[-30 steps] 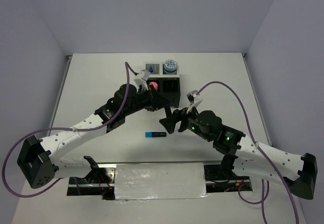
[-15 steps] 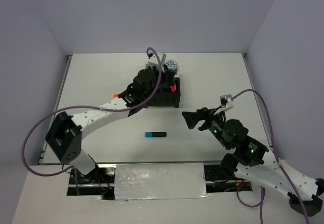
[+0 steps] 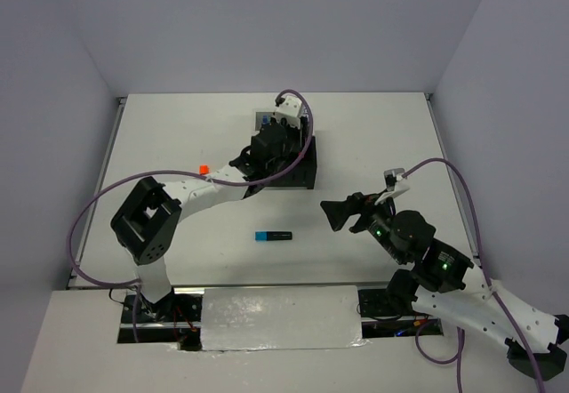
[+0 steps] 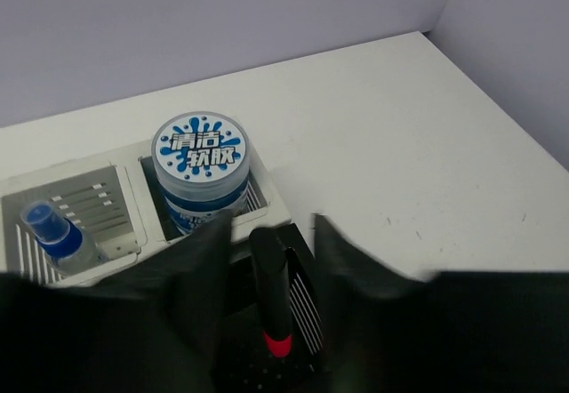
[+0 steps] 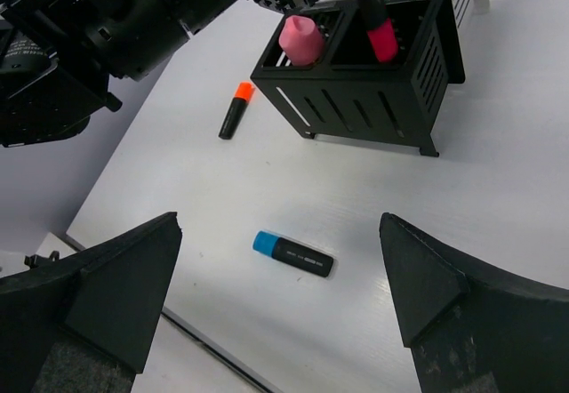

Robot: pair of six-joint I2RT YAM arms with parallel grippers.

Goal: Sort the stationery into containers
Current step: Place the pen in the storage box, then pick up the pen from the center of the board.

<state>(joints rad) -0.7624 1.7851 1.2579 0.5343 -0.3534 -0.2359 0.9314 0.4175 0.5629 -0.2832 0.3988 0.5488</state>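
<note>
My left gripper [image 4: 271, 222] hangs over the black box [image 3: 298, 177] with its jaws open. A pink-red-capped highlighter [image 4: 272, 297] stands cap down in the right compartment between its fingers, with a gap on the right side. A pink rubber air blower sits in the left compartment. The round blue-white tub [image 4: 200, 160] fills one grey tray [image 4: 271, 204]. A blue-topped bottle sits in the other grey tray [image 4: 102, 199]. My right gripper [image 5: 280, 224] is wide open above the blue-capped highlighter [image 5: 293, 254], lying on the table. An orange-capped highlighter [image 5: 234, 111] lies left of the box.
The left arm [image 3: 191, 188] stretches across the table's middle toward the box and covers most of the trays in the top view. A white panel [image 3: 280, 317] runs along the near edge between the arm bases.
The left arm moved forward to the box's right compartment and its jaws opened around the pink-red highlighter. The right arm pulled back to the right, away from the blue highlighter.
</note>
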